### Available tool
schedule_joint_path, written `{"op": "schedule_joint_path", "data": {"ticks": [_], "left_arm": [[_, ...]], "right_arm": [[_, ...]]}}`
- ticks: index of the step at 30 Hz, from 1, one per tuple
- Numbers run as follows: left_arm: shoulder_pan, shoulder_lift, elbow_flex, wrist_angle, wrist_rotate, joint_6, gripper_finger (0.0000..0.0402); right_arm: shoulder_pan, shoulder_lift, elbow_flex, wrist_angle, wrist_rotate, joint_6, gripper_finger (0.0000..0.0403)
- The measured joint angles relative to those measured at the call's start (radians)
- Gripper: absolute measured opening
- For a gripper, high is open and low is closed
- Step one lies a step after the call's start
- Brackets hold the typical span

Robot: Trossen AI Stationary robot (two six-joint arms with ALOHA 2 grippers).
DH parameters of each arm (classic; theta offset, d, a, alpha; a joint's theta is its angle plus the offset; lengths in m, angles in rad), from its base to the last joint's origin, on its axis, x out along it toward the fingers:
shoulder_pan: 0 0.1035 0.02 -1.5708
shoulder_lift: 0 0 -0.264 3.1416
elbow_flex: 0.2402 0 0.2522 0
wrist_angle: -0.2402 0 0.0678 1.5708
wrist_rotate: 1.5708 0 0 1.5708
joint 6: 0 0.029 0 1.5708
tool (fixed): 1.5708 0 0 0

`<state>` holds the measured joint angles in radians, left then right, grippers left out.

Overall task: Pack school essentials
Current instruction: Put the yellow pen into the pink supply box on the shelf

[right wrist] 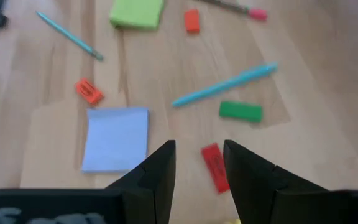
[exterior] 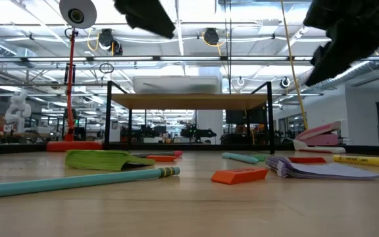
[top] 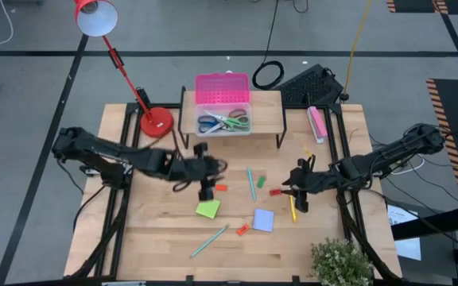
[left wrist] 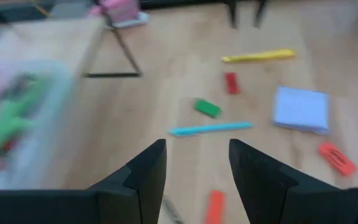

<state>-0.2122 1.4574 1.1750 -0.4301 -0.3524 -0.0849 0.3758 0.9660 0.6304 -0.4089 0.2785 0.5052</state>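
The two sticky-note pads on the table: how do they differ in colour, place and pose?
The green pad lies nearer the left gripper, just below it in the high view; the lavender pad lies farther right, nearer the right gripper. In the low view the lavender pad's sheets fan loosely at the edge, while the green pad's top bulges. Both lie flat on the wooden table, unheld.

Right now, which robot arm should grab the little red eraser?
The right one, probably. The right gripper hovers almost over the red eraser, jaws open, as its wrist view shows. The left gripper is farther off, near the green sticky-note pad.
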Motion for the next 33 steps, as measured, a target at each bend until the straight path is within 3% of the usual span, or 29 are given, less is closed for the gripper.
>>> {"op": "schedule_joint_path", "data": {"ticks": [6,12,15,23,33], "left_arm": [[-0.126,0.0,-0.174,0.224,-0.041,-0.072,0.0179],[-0.21,0.001,-0.335,0.544,-0.088,-0.103,0.0179],[-0.23,0.001,-0.368,0.618,-0.093,-0.104,0.0179],[-0.23,0.001,-0.373,0.667,-0.094,-0.09,0.0179],[-0.217,0.001,-0.373,0.672,-0.095,-0.072,0.0179]], "right_arm": [[0.101,0.1,0.0,-0.038,0.026,0.164,0.013],[0.139,0.212,0.0,-0.064,-0.077,0.382,0.013],[0.155,0.258,0.0,-0.071,-0.122,0.475,0.013],[0.202,0.378,0.0,-0.088,-0.07,0.568,0.013],[0.202,0.392,0.0,-0.12,-0.066,0.535,0.0137]]}}
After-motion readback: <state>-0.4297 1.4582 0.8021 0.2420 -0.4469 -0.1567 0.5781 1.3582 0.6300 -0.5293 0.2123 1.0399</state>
